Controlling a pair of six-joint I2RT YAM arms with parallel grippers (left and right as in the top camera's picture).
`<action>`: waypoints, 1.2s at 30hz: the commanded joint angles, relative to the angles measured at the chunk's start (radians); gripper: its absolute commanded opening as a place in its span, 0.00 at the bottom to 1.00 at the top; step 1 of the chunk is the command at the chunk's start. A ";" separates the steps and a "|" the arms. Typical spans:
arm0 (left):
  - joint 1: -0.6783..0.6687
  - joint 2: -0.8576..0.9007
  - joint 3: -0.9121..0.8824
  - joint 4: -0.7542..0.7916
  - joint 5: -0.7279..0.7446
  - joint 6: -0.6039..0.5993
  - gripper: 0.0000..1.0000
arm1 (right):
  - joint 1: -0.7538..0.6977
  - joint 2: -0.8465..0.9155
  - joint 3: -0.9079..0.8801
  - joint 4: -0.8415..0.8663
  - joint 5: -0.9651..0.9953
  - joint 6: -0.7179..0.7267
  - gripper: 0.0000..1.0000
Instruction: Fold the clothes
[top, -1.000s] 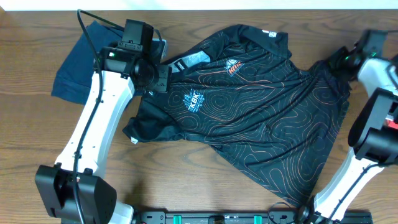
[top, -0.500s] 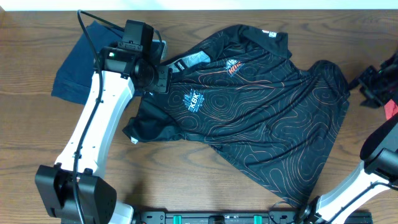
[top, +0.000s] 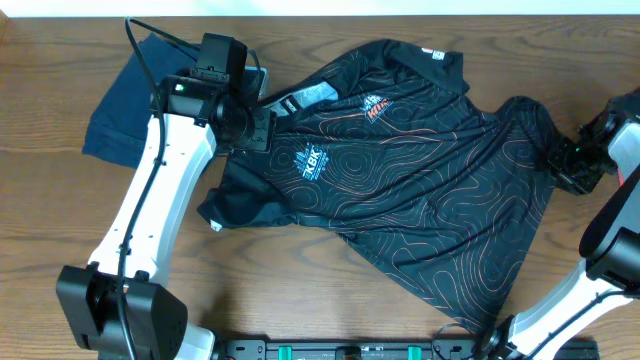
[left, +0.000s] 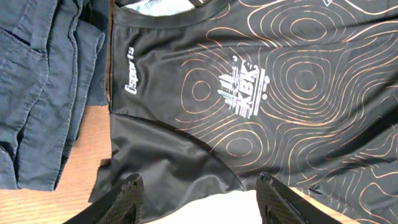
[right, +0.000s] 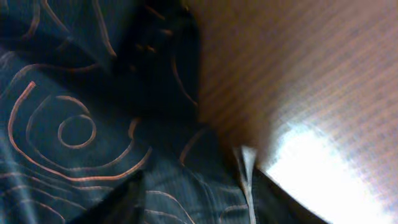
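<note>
- The right claw (top: 567, 166) has moved. A second ago it sat at the upper right, on the cloth's corner, then swung out past the right edge. Now it is at the right-middle of the frame, against the cloth's border.
- The left claw (top: 258, 128) has stayed in the upper left.
- The black short-sleeved sports jersey (top: 400, 190) lies much as before, chest logos up, spread at a slant across the centre of the brown wood-grain table (top: 300, 290).
- Its fabric is a smooth, faintly shiny knit with thin orange contour lines, softly rippled.
- The left claw is released, its fingers wide apart above the flat sleeve.
- The right claw's wrist view is blurred. Its fingers stand apart over the hem where cloth meets wood, clamping nothing.
- A navy denim garment (top: 120, 100), matte and folded in layers, lies just beside the jersey's sleeve.
</note>
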 joint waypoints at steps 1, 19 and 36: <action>0.002 0.005 -0.003 -0.005 -0.011 -0.005 0.60 | -0.006 0.011 -0.055 0.019 -0.045 -0.021 0.23; 0.002 0.005 -0.003 -0.003 -0.011 -0.005 0.61 | -0.183 -0.047 0.200 -0.045 0.211 0.036 0.01; -0.039 0.006 -0.199 -0.009 0.114 -0.076 0.62 | -0.191 -0.047 0.285 -0.360 -0.136 0.035 0.54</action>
